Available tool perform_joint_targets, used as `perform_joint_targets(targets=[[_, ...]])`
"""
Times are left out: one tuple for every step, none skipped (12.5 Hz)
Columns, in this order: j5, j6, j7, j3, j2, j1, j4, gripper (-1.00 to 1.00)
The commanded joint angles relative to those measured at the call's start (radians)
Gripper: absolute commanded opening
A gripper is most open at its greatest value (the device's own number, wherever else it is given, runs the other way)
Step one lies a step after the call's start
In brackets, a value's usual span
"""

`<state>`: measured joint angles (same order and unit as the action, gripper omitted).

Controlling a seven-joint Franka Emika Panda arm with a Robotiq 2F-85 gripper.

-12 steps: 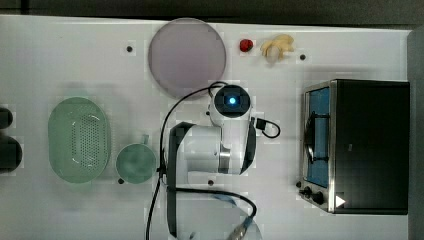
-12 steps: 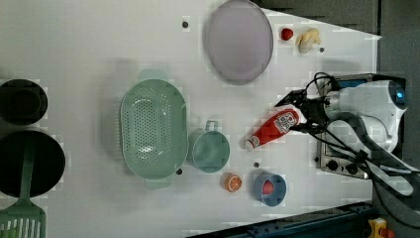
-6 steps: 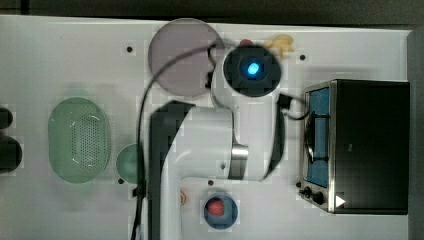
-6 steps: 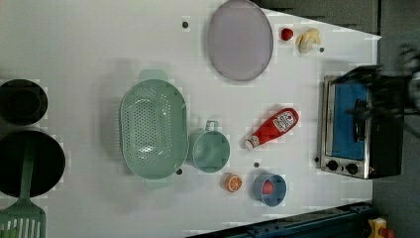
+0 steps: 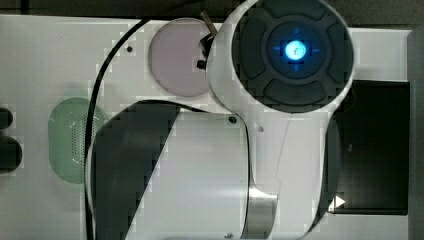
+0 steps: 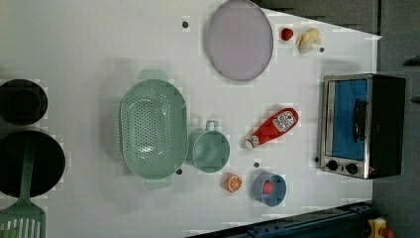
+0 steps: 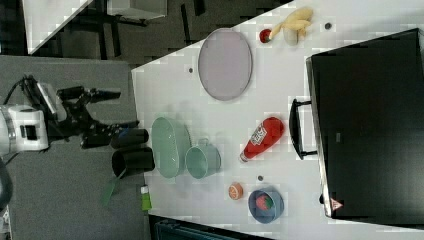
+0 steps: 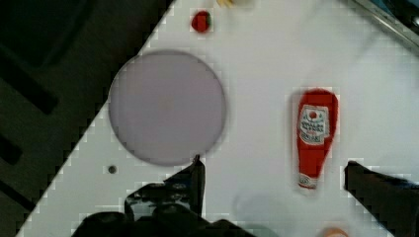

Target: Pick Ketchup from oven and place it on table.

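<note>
On the table (image 6: 99,49), the ketchup (image 6: 272,128) lies flat.

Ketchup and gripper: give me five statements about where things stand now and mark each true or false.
1. The ketchup lies on its side on the table. True.
2. The ketchup is inside the oven. False: it lies on the table, apart from the oven's closed door.
3. The gripper is shut on the ketchup. False: it is open and empty, and the bottle lies free on the table.
4. In the left view, the ketchup's white cap points toward the small green cup. True.
5. The ketchup rests on the lilac plate. False: the plate is bare, and the bottle lies apart from it.
</note>
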<state>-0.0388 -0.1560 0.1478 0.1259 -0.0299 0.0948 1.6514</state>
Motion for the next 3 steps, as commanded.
perform_joint_targets(targets=[[0.013,0.127,0.040,0.012,0.032,0.016,-0.065,1.00],[0.013,0.169,0.040,0.014,0.031,0.015,-0.075,1.00],[0.013,0.187,0.040,0.015,0.031,0.014,-0.077,1.00]])
